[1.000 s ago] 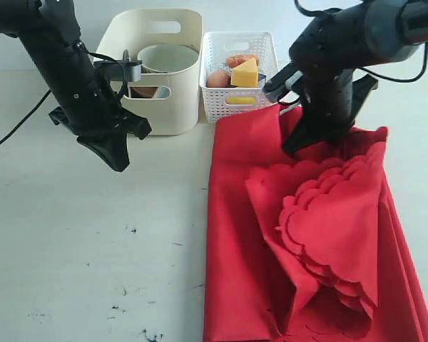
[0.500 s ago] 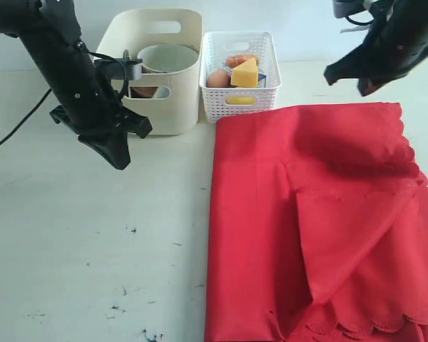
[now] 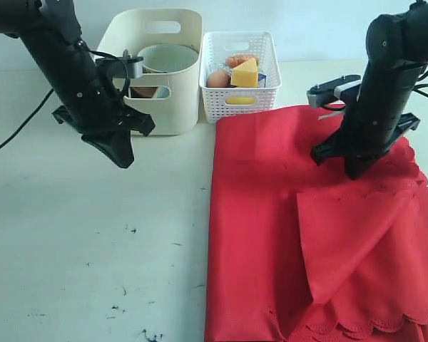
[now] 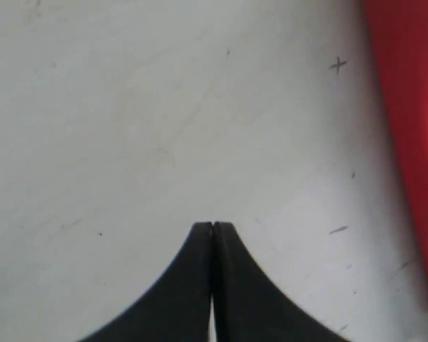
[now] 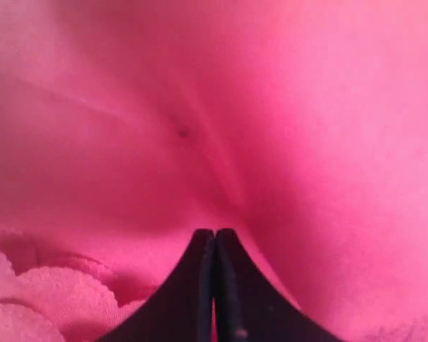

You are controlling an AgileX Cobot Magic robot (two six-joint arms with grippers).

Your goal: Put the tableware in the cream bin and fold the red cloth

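Pale, scuffed tabletop (image 3: pixel 93 249). Left gripper (image 4: pixel 212 229): jaws pressed together, empty, over bare surface; cream bin (image 3: pixel 178 85) just beyond it. Right gripper (image 5: pixel 214 234): jaws together, gripping nothing; red cloth (image 3: pixel 264 214) spread directly beneath.

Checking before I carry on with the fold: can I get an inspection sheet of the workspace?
Surface: pale table, dark scuff marks near the front.
Job's things: red cloth lies on the right, partly folded, one flap turned over, scalloped edge at the front; cream bin holds a pale bowl; no tableware seen on the table.
Clutter: white lattice basket beside the bin, with a cheese wedge and an egg.
Grippers: left gripper shut, empty, above bare table; right gripper shut, tips at the cloth, holding nothing.
Cables: black cable trails off the left arm.
Surroundings: nothing seen.
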